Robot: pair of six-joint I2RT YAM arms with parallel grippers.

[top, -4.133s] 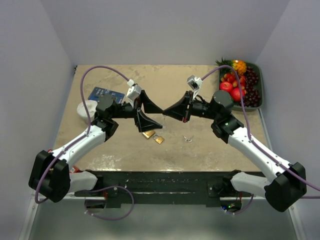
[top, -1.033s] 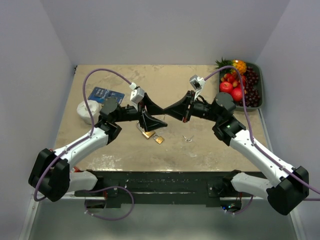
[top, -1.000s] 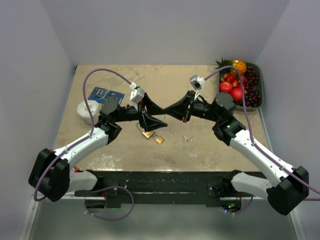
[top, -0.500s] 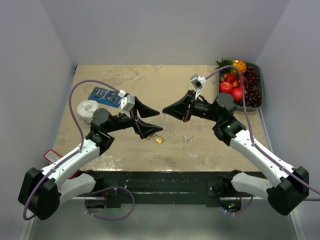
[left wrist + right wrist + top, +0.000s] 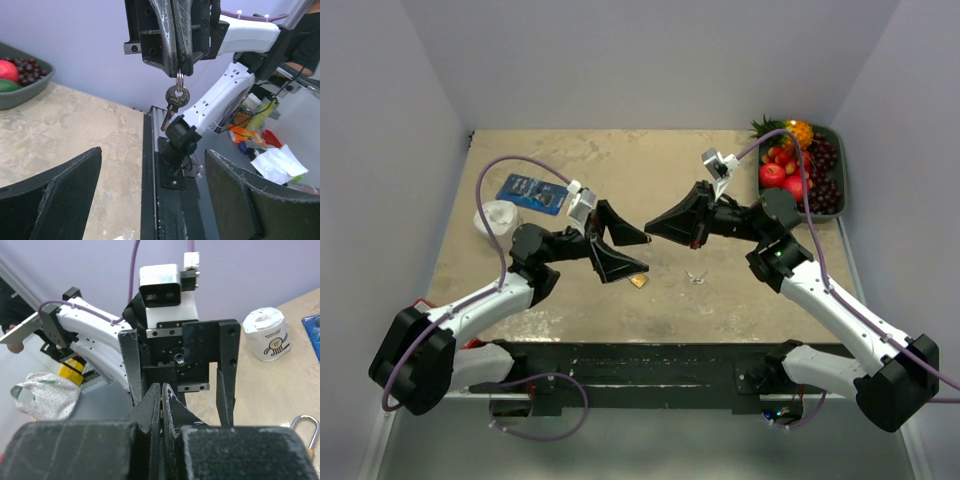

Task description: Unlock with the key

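Note:
My right gripper (image 5: 648, 228) is shut on the ring of a small dark key (image 5: 176, 97), which hangs below its tips in mid-air in the left wrist view. My left gripper (image 5: 642, 253) is open and empty, its jaws wide apart, facing the right gripper tip to tip just left of and below it. A brass padlock (image 5: 638, 281) lies on the table under the two grippers. In the right wrist view a silver shackle (image 5: 303, 426) shows at the bottom right edge. The right gripper (image 5: 161, 390) there has its fingers pressed together.
A pair of small silver keys (image 5: 696, 276) lies on the table right of the padlock. A fruit tray (image 5: 832, 135) stands at the back right. A white toilet paper roll (image 5: 496, 216) and a blue card (image 5: 532, 191) lie at the left.
My left arm drew back a little to the left, then came forward again towards the right gripper, jaws still open. The right gripper has held the key almost still.

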